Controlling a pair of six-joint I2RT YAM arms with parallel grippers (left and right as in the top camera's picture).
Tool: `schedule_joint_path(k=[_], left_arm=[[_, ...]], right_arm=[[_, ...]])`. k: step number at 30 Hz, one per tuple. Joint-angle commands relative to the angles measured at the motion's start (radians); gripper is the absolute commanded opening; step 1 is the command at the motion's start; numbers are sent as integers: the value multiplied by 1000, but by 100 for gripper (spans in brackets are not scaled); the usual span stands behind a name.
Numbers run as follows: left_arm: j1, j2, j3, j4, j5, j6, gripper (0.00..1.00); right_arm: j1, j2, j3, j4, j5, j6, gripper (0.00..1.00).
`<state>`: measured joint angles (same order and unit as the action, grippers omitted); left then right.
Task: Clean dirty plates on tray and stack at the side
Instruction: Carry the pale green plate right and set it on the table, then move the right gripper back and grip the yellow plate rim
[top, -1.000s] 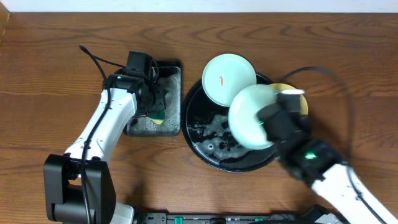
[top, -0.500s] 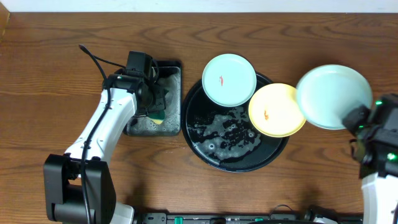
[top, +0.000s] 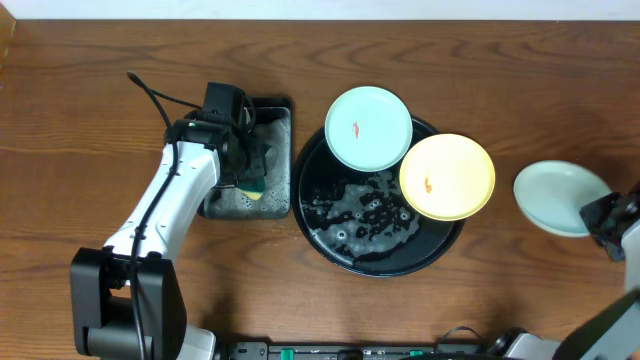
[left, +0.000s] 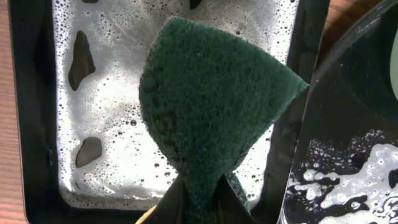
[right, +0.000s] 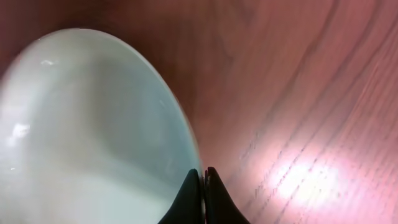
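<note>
Over the wooden table, well right of the tray, the right gripper pinches the clean mint plate by its rim, the plate extending trayward; the left gripper clamps the sponge.

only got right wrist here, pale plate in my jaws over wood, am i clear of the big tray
Observer: Yes. The held mint plate is to the right of the round black tray, with bare wood between them.
Operator: how many plates on that tray
Observer: Two, a smeared mint plate at the back rim and a yellow plate over the right rim, each with a red smear.
Operator: whats the other arm holding
Observer: The left gripper is shut on a green sponge above the foamy rectangular sponge tray.
</note>
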<state>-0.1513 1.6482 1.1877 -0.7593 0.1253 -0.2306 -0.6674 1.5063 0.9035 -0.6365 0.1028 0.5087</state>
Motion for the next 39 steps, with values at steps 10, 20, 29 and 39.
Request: schedule_joint_path(k=[10, 20, 29, 39], left_arm=[[4, 5, -4, -3, -5, 16, 10], [4, 5, -4, -3, -5, 16, 10], [4, 5, -4, -2, -5, 17, 10], [4, 5, -4, 0, -5, 17, 10]], right_arm=[[64, -145, 16, 102, -451, -175, 63], [431, -291, 10, -2, -209, -289, 49], [560, -86, -28, 100, -80, -346, 45], [563, 30, -28, 143, -85, -348, 21]])
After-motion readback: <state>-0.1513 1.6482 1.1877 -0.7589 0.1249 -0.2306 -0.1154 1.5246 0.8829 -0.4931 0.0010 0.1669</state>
